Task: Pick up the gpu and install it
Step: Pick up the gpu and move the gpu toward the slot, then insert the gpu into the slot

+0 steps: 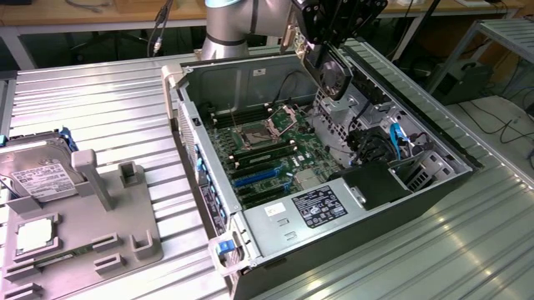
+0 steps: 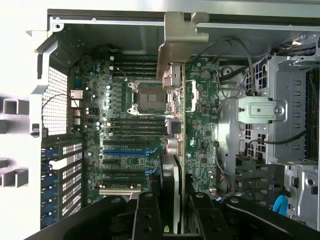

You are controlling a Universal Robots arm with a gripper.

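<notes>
Gpu (thin green circuit card, black round fan shroud, silver end bracket) is clamped edge-on between the fingers of the black gripper, hanging over the open grey metal computer case, above its green motherboard.

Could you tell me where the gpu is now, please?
The gpu is held by the gripper above the open computer case, near the exterior view's top, over the motherboard.
</notes>
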